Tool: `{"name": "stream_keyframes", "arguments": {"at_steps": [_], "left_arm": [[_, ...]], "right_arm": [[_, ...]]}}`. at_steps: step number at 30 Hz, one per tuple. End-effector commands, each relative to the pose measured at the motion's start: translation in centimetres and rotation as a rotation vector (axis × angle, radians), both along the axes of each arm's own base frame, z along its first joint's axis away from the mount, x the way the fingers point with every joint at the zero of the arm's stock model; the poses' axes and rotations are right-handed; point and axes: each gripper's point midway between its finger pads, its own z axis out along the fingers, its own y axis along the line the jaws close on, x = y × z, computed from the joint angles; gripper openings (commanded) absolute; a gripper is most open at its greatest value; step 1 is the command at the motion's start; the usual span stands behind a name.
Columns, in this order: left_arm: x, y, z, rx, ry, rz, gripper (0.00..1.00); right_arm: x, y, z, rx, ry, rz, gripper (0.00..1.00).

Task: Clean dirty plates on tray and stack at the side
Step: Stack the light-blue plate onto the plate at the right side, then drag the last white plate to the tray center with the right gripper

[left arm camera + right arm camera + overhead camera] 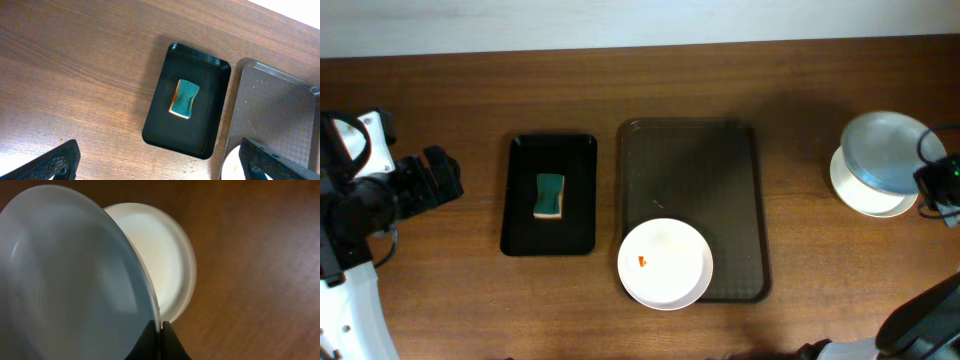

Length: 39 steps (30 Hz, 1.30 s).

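Observation:
A white plate [665, 263] with an orange-red smear lies at the near left corner of the brown tray [720, 170]. My right gripper [158, 330] is shut on the rim of a second white plate [70, 275] and holds it tilted just above a third white plate [167, 255] on the table at the far right. In the overhead view the held plate [888, 150] overlaps the resting one [865, 195]. My left gripper [160, 165] is open and empty, above the table left of the black tray; the tray [280, 105] and the smeared plate's edge [231, 165] show there.
A small black tray [575, 235] holding a green and yellow sponge [550, 195] sits left of the brown tray. It also shows in the left wrist view [210, 135], with the sponge [184, 98].

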Motion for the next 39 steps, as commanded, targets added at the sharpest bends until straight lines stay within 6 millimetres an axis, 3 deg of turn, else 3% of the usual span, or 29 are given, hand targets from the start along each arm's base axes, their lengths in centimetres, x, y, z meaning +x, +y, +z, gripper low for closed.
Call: {"name": "stream_keyframes", "arguments": {"at_steps": [1,3,5,6,7,8,10,11,12,13,14,15,19,20,22,24,27,28,30,31,33,37,39], "left_arm": [[0.0,-0.1,0.4,0.004,-0.015,-0.009,1.0],[0.0,-0.1,0.4,0.004,-0.015,-0.009,1.0],[0.0,-0.1,0.4,0.004,-0.015,-0.009,1.0],[0.0,-0.1,0.4,0.004,-0.015,-0.009,1.0],[0.0,-0.1,0.4,0.004,-0.015,-0.009,1.0],[0.0,-0.1,0.4,0.004,-0.015,-0.009,1.0],[0.0,-0.1,0.4,0.004,-0.015,-0.009,1.0],[0.0,-0.1,0.4,0.004,-0.015,-0.009,1.0],[0.0,-0.1,0.4,0.004,-0.016,-0.009,1.0],[0.0,-0.1,0.4,0.004,-0.016,-0.009,1.0],[0.0,-0.1,0.4,0.004,-0.016,-0.009,1.0],[0.0,-0.1,0.4,0.001,-0.017,-0.011,1.0],[0.2,-1.0,0.6,-0.038,-0.03,-0.042,1.0],[0.2,-1.1,0.6,-0.042,-0.031,-0.045,1.0],[0.2,-1.1,0.6,-0.042,-0.031,-0.045,1.0],[0.2,-1.1,0.6,-0.042,-0.031,-0.045,1.0],[0.3,-1.0,0.7,-0.04,-0.036,-0.045,1.0],[0.4,-1.0,0.7,-0.04,-0.038,-0.045,1.0],[0.4,-1.0,0.7,-0.04,-0.038,-0.045,1.0],[0.4,-1.0,0.7,-0.04,-0.038,-0.045,1.0],[0.4,-1.0,0.7,-0.039,-0.038,-0.045,1.0],[0.6,-1.0,0.9,-0.036,-0.049,-0.045,1.0],[0.6,-1.0,0.9,-0.036,-0.048,-0.045,1.0]], "right_arm": [[-1.4,-1.5,-4.5,0.077,0.076,-0.052,0.04],[-0.4,-0.9,-6.4,0.111,0.081,0.021,0.04],[0.6,0.1,-6.9,0.107,0.087,0.101,0.04],[0.5,0.8,-6.9,0.114,0.103,0.125,0.2],[0.2,1.3,-6.6,0.132,0.111,0.12,0.56],[0.2,1.3,-5.9,0.122,0.098,0.123,0.61],[1.0,1.9,-3.0,0.062,0.034,0.195,0.61],[2.2,3.5,-0.9,0.068,-0.055,0.268,0.61],[3.7,6.1,1.5,0.087,-0.166,0.387,0.59],[4.9,10.7,4.4,0.108,-0.265,0.558,0.57],[4.9,15.7,5.6,0.117,-0.263,0.722,0.57],[4.4,18.6,5.5,0.128,-0.227,0.815,0.56],[0.5,29.5,1.3,0.123,0.087,1.18,0.48],[-1.3,32.8,-0.8,0.136,0.173,1.295,0.46],[-4.7,36.0,-4.7,0.153,0.322,1.391,0.46],[-7.6,37.6,-9.2,0.153,0.431,1.419,0.46],[-8.9,38.9,-12.0,0.144,0.433,1.483,0.44],[-9.3,39.1,-13.0,0.142,0.436,1.486,0.36],[-8.8,38.2,-13.6,0.099,0.456,1.437,0.09],[-8.3,37.9,-13.4,0.078,0.449,1.43,0.06],[-6.5,37.1,-12.6,0.02,0.42,1.398,0.04],[2.6,31.9,-9.6,-0.228,0.253,1.188,0.04],[4.9,31.0,-9.4,-0.252,0.175,1.139,0.04]]}}
